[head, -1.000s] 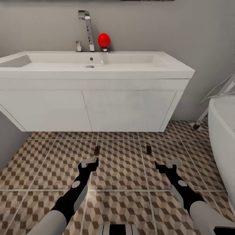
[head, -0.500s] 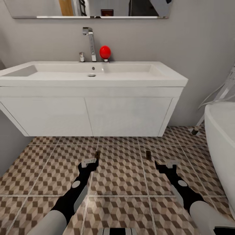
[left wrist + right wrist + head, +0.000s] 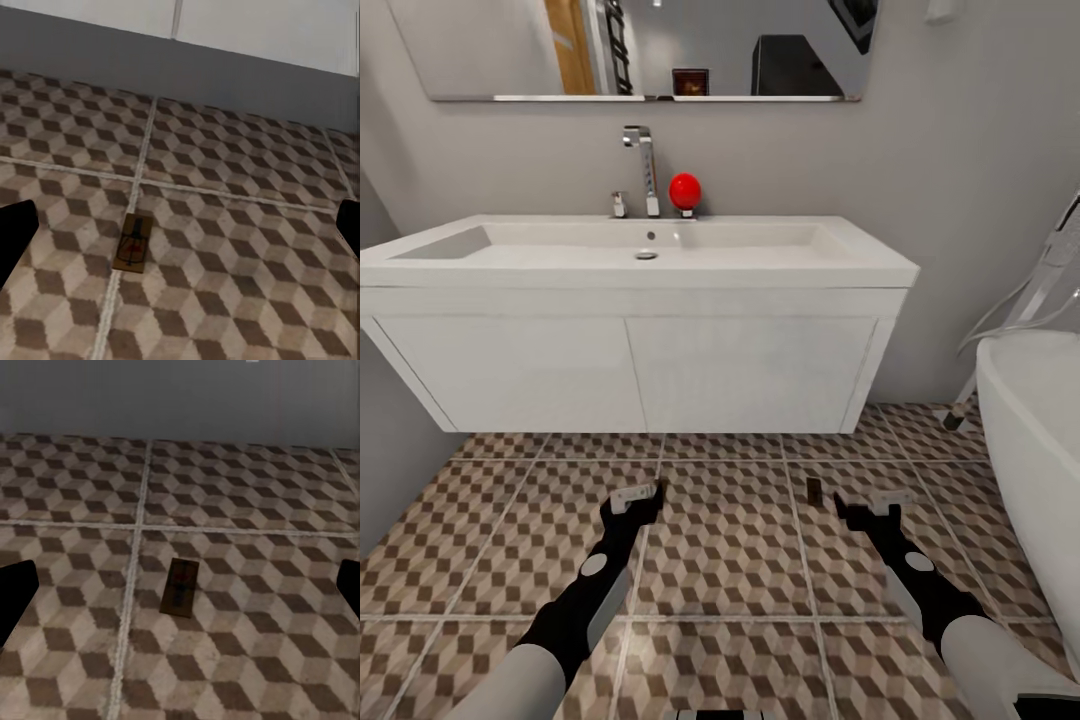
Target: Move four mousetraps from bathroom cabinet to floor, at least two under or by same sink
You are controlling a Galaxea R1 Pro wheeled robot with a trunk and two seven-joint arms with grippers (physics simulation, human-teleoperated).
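2 mousetraps are lying flat on the bathroom floor (image 3: pixel 730 560) in front of the wall-hung white sink (image 3: pixel 640 262), which is presumably where the task wants them — close beside the same basin. The left mousetrap (image 3: pixel 136 241) is sitting right on a pale grout line, and in the head view it is mostly tucked behind the left gripper (image 3: pixel 632 497). The right mousetrap (image 3: pixel 812 490) is resting inside a tile, just ahead of the right gripper (image 3: pixel 868 504), and the right wrist view is showing it (image 3: pixel 181 586) lying a little aslant to the nearby grout line.

Both grippers are rising well above the tiles with their jaws spread wide and nothing between them; each wrist view is showing the dark fingertips at the far edges of the picture with the trap lying free on the floor beyond. That reads as 2 placements done — the traps are sitting clear of the fingers, not pinched or propped.

Judging by the task, 2 more traps are waiting to be fetched from the cabinet, so roughly half the work is standing finished. A white tub (image 3: pixel 1035 430) is crowding the right side, so the right arm is having less room to swing.
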